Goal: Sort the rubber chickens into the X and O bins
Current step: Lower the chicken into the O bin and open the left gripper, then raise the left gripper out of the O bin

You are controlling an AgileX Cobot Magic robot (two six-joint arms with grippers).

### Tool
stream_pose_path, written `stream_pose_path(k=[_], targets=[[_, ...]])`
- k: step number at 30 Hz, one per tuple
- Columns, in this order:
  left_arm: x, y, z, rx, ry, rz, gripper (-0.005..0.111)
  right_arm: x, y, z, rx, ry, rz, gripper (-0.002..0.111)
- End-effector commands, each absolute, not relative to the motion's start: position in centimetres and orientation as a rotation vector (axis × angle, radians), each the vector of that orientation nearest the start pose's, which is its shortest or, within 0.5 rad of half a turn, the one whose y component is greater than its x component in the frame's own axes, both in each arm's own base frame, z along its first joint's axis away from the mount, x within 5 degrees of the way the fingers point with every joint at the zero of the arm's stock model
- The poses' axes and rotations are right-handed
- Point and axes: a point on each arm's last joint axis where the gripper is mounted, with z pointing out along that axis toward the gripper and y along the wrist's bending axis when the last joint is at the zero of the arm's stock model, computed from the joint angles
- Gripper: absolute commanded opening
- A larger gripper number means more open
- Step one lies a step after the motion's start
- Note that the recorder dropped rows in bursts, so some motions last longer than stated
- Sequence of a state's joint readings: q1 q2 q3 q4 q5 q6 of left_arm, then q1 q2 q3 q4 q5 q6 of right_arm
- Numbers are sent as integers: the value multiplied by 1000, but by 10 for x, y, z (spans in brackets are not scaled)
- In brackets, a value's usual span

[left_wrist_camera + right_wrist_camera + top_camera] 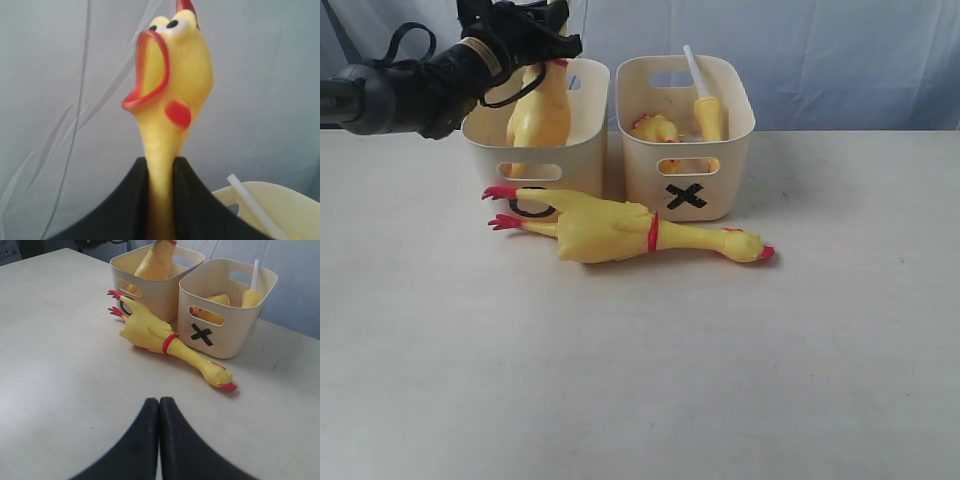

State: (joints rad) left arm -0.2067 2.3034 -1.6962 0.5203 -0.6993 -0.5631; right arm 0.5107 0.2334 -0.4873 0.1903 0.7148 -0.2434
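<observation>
Nearest the lens, a rubber chicken (620, 228) lies on its side on the table (640, 380), its red feet just in front of the O bin (582, 160) at centre left and its beak pointing right, past the X bin (732, 185). At the upper left of the exterior view, the left arm's fingers (117, 212) pinch a second chicken (540, 115) by its thin neck. Its head is up and its mouth agape, and its body hangs upright inside the O bin. A third chicken (655, 128), with a white tube (692, 65) poking up, sits in the X bin. The right arm's fingers (142, 440) are pressed together, empty, above the table. The toys look light, soft and hollow, likely to squash and flop rather than slip or break. The narrow neck beside the red band (653, 232) seems the surest place to take hold of the one lying on the table.
</observation>
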Motion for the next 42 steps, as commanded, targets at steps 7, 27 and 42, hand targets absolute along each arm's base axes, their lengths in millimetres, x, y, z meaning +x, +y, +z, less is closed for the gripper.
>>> stream_pose_path(k=[7,27,42], targets=[[517,-145,200,308,1482,-533,11,36,33,298,-656,1824,395,0],[519,-142,201,237,1480,-549,46,36,33,298,-655,1822,395,0],[518,-142,206,239,1472,-549,46,36,33,298,-655,1822,395,0]])
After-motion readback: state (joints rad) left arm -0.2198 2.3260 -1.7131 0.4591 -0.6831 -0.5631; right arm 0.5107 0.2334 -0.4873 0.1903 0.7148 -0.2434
